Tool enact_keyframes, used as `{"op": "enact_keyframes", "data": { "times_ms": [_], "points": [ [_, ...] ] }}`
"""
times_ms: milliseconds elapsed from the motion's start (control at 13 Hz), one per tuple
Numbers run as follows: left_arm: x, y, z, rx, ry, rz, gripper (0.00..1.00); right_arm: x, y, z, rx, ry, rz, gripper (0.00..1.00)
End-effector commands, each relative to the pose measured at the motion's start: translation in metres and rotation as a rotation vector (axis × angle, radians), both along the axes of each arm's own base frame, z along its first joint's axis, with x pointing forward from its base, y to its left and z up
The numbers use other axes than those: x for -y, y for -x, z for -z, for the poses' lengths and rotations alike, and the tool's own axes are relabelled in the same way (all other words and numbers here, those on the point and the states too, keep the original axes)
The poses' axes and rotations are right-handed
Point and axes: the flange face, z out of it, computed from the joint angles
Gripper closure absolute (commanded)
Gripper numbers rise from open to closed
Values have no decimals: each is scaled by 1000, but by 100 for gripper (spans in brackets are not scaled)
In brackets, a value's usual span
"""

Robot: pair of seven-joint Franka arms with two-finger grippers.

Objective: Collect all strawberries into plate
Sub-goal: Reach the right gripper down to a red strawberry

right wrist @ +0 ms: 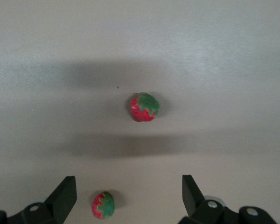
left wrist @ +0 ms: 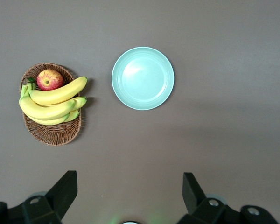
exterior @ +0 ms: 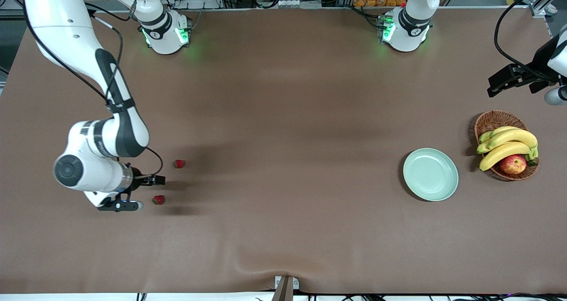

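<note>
Worktop (exterior: 283, 230): brown cloth cover, carrying all items below.

Strawberries: two in view, both toward the right arm's end of the worktop, well apart from the plate. First strawberry (exterior: 179, 164) lies farther from the front camera; second strawberry (exterior: 158, 199) lies nearer to it. Each red with a green cap. Both also show in the right wrist view, the first (right wrist: 144, 107) and the second (right wrist: 103, 205).

Plate (exterior: 430, 174): pale mint green, round, toward the left arm's end of the worktop, nothing on it. Seen from above in the left wrist view (left wrist: 143, 78).

Basket (exterior: 491, 120): brown wicker, just beside the plate, at the left arm's end. Holds bananas (exterior: 507, 144) and an apple (exterior: 512, 164).

Right end effector (exterior: 144, 192): low over the worktop, close beside the second strawberry; fingers spread wide, holding nothing.

Left end effector (exterior: 496, 85): raised over the worktop's edge at the left arm's end, above the basket area; fingers (left wrist: 65, 186) spread wide, holding nothing.
</note>
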Motion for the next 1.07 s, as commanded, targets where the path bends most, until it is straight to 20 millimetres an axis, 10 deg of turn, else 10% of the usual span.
{"op": "enact_keyframes", "data": {
  "times_ms": [0,307,998],
  "points": [
    [2,-1,0,6,20,10,0,-10,15,25,14,0,20,0],
    [37,1,-2,12,48,70,0,-52,44,54,-37,24,55,0],
    [67,1,6,-4,58,123,0,-45,71,70,-112,38,65,0]
  ]
}}
